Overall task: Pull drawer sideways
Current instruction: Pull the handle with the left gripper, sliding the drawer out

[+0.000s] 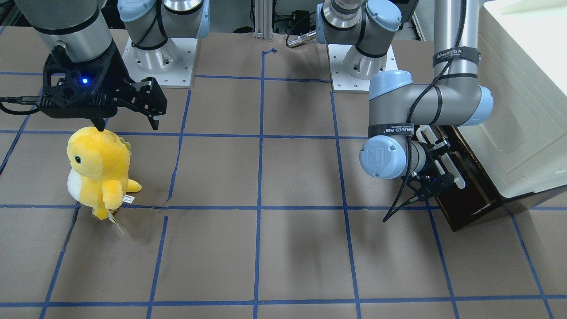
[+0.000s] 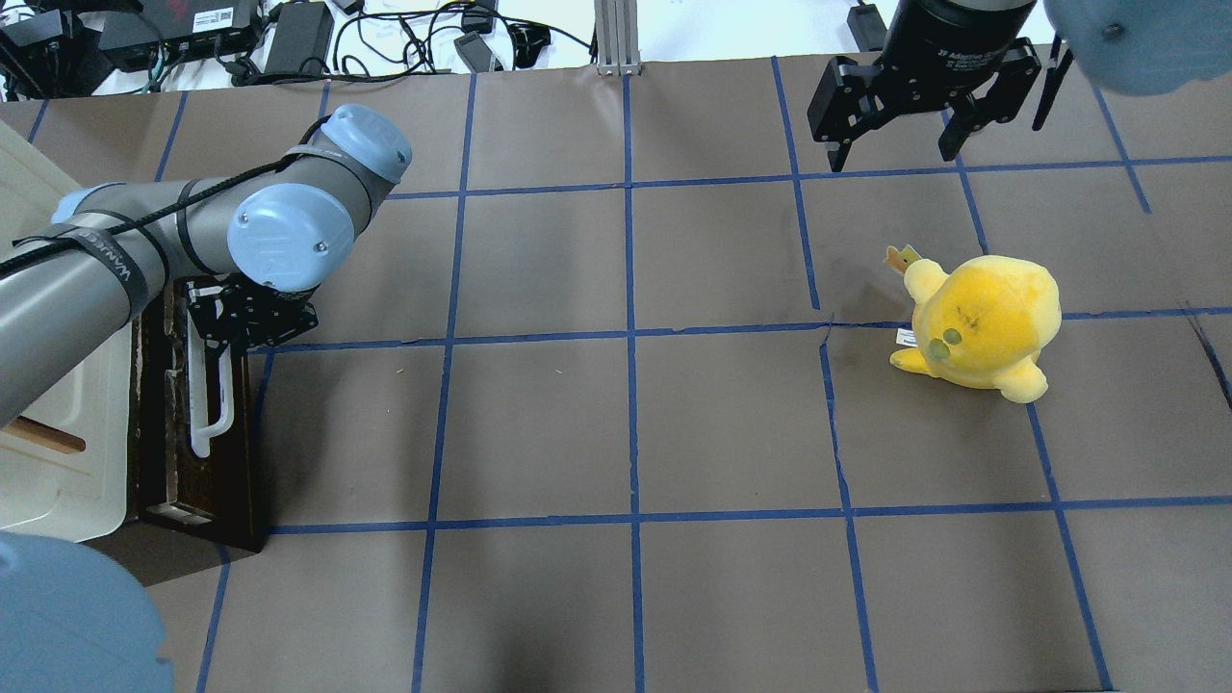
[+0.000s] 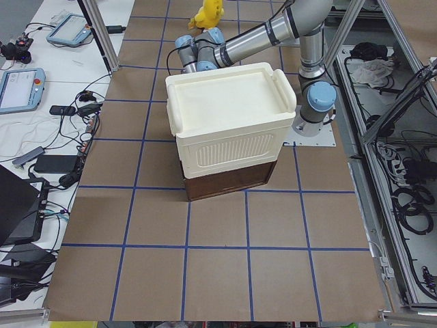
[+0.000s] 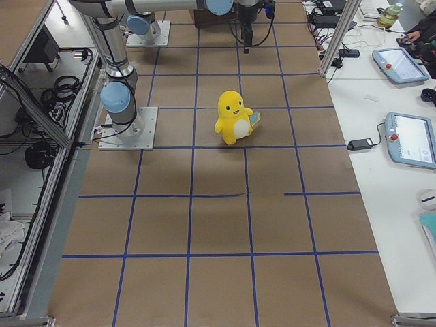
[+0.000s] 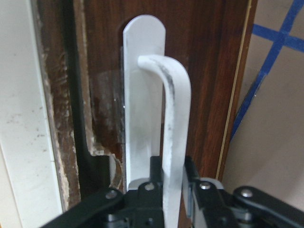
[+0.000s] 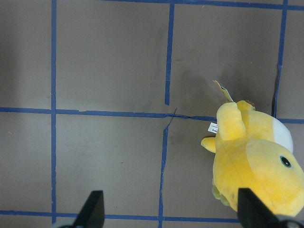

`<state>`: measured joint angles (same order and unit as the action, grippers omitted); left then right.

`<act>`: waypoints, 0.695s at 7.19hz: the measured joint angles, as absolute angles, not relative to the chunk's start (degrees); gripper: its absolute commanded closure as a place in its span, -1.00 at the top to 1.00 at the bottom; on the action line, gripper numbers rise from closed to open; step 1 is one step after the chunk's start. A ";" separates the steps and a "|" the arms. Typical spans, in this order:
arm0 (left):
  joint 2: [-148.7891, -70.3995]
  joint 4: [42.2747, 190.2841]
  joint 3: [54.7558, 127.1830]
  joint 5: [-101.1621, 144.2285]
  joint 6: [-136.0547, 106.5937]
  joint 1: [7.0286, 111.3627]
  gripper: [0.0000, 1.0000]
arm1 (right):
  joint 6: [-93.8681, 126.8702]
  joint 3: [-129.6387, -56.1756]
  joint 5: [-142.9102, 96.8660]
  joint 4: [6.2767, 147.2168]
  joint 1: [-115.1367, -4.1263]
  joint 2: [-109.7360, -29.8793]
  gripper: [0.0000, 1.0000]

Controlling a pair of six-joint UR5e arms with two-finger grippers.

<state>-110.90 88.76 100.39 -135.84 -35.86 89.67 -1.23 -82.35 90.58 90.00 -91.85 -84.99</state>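
A: Since the box (image 3: pixel 229 116) is the biggest thing on the table (image 2: pixel 539 423), where does the drawer (image 2: pixel 159 423) sit from it?

B: Right under the box, at the table's end on the robot's left. Its dark brown front faces away from the box, toward the middle of the table. I cannot tell how far out of its housing it stands.

A: And the grip?

B: The left gripper (image 5: pixel 172 171) is clamped on the white handle (image 5: pixel 173 133), one finger on each side of the bar and both touching it. It grips near one end of the bar.

A: What gets in the way of seeing it?

B: The box covers the drawer from above, so the view from the table's left end shows only the brown casing below the box. From across the table, the left arm's wrist and cable hide part of the front and handle.

A: Anything else about?

B: A yellow plush toy (image 2: pixel 977 327) stands upright, well apart from the box, far across the table with bare brown paper and blue tape lines between. The right gripper (image 1: pixel 128 122) hangs just beside and above the toy, its fingers spread wide, touching nothing.

A: Count them.

B: One drawer, one handle, one box, one toy, two arms, two grippers.
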 measured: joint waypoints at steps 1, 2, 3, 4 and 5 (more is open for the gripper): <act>-110.88 88.77 100.30 -135.87 -35.84 89.68 -1.00 | -1.23 -82.35 90.57 90.00 -91.85 -84.99 1.00; -110.80 88.79 100.28 -135.91 -35.80 89.71 -1.00 | -1.23 -82.35 90.57 90.00 -91.85 -84.99 1.00; -110.75 88.80 100.27 -135.71 -35.78 89.75 -1.00 | -1.23 -82.35 90.57 90.00 -91.84 -84.99 1.00; -110.75 88.80 100.24 -135.28 -35.78 89.78 -1.00 | -1.23 -82.35 90.57 90.00 -91.85 -84.99 1.00; -110.80 88.77 100.22 -135.08 -35.79 89.83 -1.00 | -1.23 -82.35 90.57 90.00 -91.84 -84.99 1.00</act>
<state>-110.80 88.77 100.22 -135.08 -35.79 89.83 -1.23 -82.35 90.57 90.00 -91.84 -84.99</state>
